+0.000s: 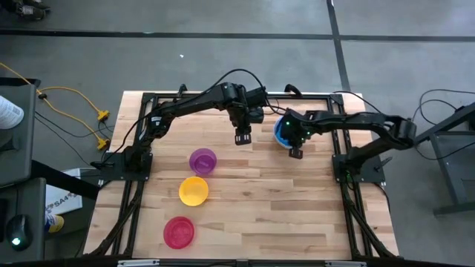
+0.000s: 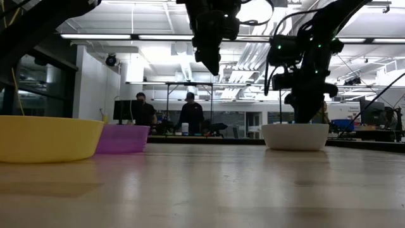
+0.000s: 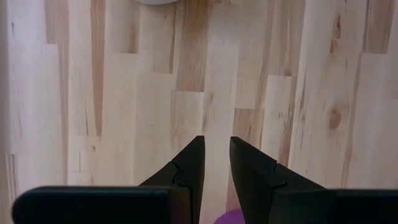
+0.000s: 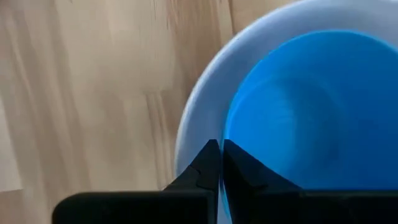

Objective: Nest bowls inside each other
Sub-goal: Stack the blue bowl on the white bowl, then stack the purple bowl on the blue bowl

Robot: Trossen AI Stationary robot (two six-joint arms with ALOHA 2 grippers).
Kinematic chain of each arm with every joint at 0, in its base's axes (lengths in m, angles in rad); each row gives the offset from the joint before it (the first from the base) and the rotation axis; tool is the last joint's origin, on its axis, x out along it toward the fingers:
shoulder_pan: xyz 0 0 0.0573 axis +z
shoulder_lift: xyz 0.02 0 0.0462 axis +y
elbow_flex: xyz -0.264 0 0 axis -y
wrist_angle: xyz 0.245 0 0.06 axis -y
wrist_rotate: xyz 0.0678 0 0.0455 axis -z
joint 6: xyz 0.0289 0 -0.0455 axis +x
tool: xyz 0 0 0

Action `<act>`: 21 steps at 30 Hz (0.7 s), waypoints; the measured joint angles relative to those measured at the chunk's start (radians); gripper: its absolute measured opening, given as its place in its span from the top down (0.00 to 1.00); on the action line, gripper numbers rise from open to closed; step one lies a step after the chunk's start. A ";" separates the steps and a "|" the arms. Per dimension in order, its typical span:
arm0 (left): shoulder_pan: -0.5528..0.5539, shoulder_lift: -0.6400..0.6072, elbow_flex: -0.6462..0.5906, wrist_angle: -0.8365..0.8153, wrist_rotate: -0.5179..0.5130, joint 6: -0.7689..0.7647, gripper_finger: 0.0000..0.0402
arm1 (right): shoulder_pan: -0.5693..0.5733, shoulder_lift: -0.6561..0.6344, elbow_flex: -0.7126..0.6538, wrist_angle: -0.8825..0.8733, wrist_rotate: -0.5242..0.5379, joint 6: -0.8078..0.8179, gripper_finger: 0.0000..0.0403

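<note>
Bowls: five point(image 1: 202, 160), blue nested in white; left end effector point(image 1: 242, 138) spread, right end effector point(image 1: 295, 153) pressed together.

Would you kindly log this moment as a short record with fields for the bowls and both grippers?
nested so far: blue bowl sits inside white bowl
loose bowls: purple bowl, yellow bowl, red bowl, in a line on the table
left gripper: empty, slightly parted, over bare wood
right gripper: shut, holding the blue bowl's rim
</note>
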 joint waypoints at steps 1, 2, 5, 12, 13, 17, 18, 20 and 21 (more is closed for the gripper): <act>0.000 0.000 0.000 0.000 0.007 0.000 0.81 | 0.000 0.011 0.001 0.000 0.013 -0.002 0.99; 0.000 0.000 0.000 0.000 0.014 0.000 0.81 | 0.000 0.016 0.002 0.001 0.020 -0.006 0.99; 0.000 0.000 0.000 -0.002 0.015 0.000 0.81 | 0.000 0.014 0.002 0.004 0.026 -0.011 0.97; 0.000 0.000 0.000 -0.002 0.015 0.004 0.81 | 0.000 -0.019 0.000 -0.005 0.033 -0.007 0.88; 0.000 0.000 0.000 -0.002 0.015 0.004 0.81 | 0.000 -0.023 0.000 -0.005 0.033 -0.007 0.87; 0.000 0.000 0.000 -0.002 0.015 0.004 0.81 | 0.000 -0.041 0.000 -0.005 0.033 -0.007 0.81; 0.000 0.000 0.000 -0.003 0.015 0.004 0.81 | 0.000 -0.048 0.000 -0.006 0.033 -0.007 0.79; 0.000 0.000 0.000 -0.005 0.015 0.004 0.81 | 0.002 -0.067 0.000 -0.009 0.032 -0.005 0.77; 0.000 0.000 0.000 -0.008 0.015 0.004 0.81 | 0.003 -0.076 0.002 -0.013 0.029 -0.004 0.76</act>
